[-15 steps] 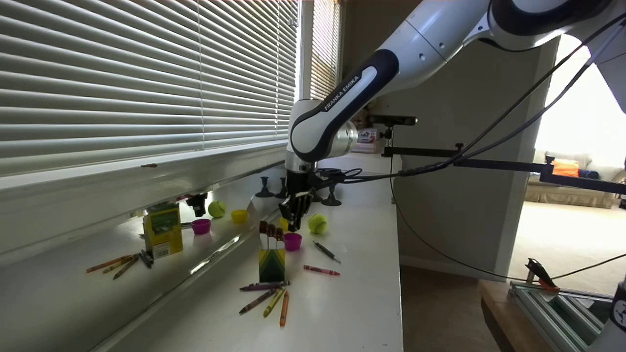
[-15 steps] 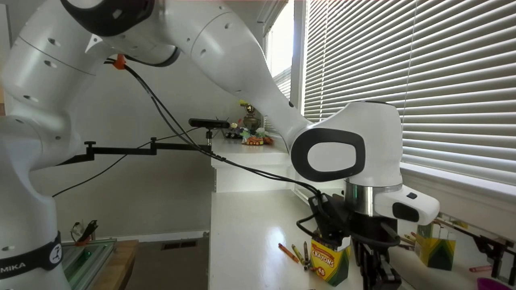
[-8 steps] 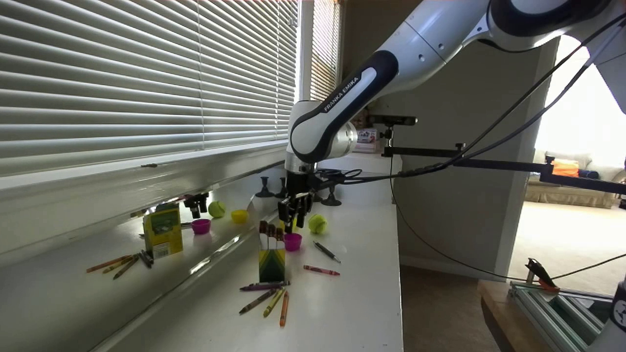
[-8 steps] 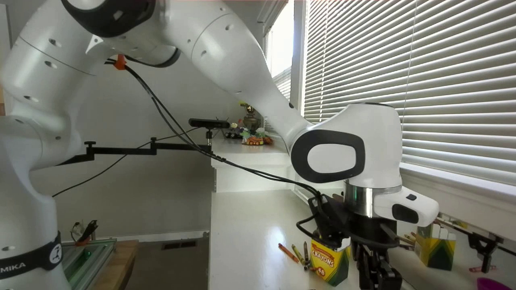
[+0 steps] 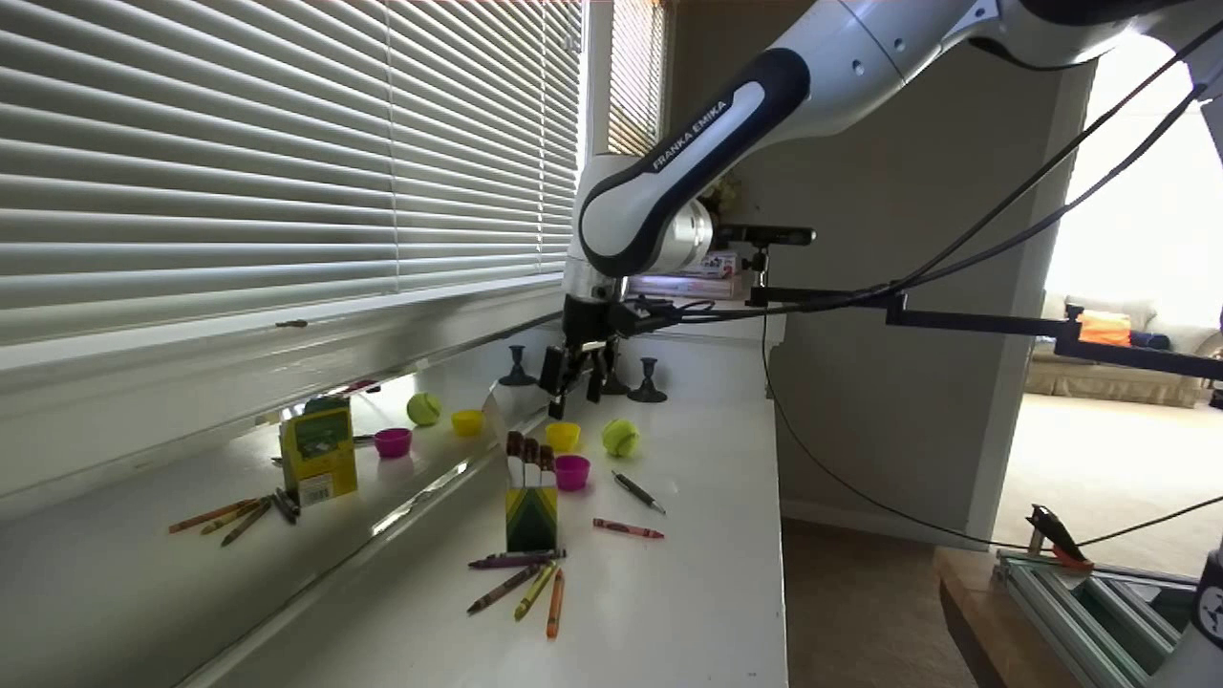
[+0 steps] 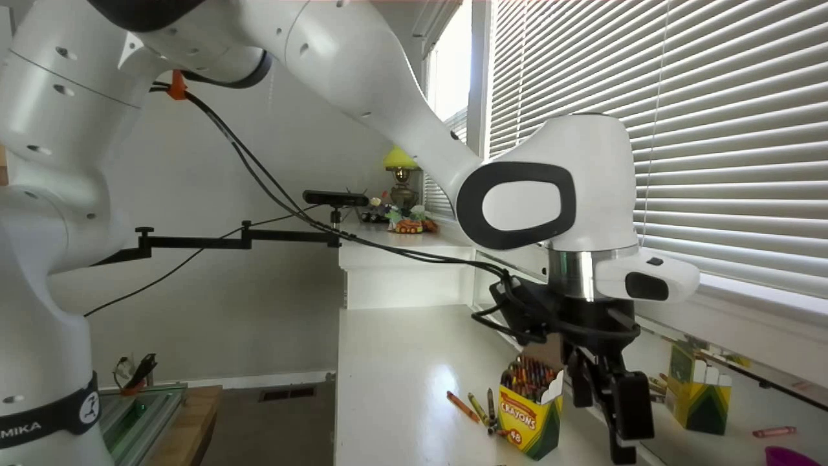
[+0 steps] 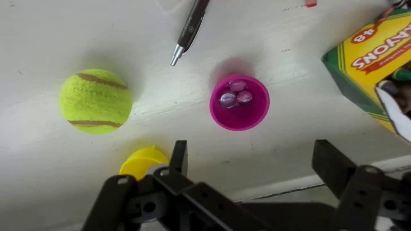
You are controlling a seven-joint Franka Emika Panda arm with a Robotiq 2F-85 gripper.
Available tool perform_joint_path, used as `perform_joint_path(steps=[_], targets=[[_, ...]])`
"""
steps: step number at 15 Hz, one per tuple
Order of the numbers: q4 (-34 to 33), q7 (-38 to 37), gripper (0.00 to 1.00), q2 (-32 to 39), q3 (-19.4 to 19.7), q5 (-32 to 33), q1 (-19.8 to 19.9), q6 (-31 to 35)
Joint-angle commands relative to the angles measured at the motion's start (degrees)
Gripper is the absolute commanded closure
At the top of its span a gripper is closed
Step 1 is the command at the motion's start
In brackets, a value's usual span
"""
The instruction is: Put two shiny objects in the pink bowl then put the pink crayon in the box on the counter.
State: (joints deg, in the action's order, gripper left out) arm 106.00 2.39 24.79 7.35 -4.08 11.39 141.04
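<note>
This is looking like a home: blinds (image 5: 287, 162) are hanging, and 1 sofa (image 5: 1118, 388) is standing on carpet (image 5: 1108, 468).

Landmark: the box (image 6: 530, 414). In an exterior view its yellow face reads "CRAYONS" in large letters, with "48" lower on that face. Wrist view: "48" again, white on red; it and the large word are upside down, the word's start cut off at the edge. On the arm (image 5: 702, 134), above the box and to its right in an exterior view: "FRANKA EMIKA". On a dark band (image 6: 55, 414) low on the same arm, well left of the box in an exterior view: "MIKA" legible, round white emblem (image 6: 89, 409) beside it. On the pen (image 7: 189, 27), left of the box in the wrist view: fine lettering, not legible.
</note>
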Motion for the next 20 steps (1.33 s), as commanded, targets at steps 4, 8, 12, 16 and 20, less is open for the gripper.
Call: perform_joint_path(steps=[4,8,12,16,20], targets=[[9.6,3.5,0.00,-11.2,1.1,4.2,-0.2,-6.1],[12.2,8.6,0.00,-15.4,1.1,6.2,-0.1,-14.2],[14.8,12.6,0.00,-18.5,1.0,7.7,-0.4,-19.5],[12.9,11.7,0.00,-16.5,1.1,6.0,-0.4,-19.0],[14.4,13.1,0.00,-17.4,1.0,7.0,-0.5,-18.9]])
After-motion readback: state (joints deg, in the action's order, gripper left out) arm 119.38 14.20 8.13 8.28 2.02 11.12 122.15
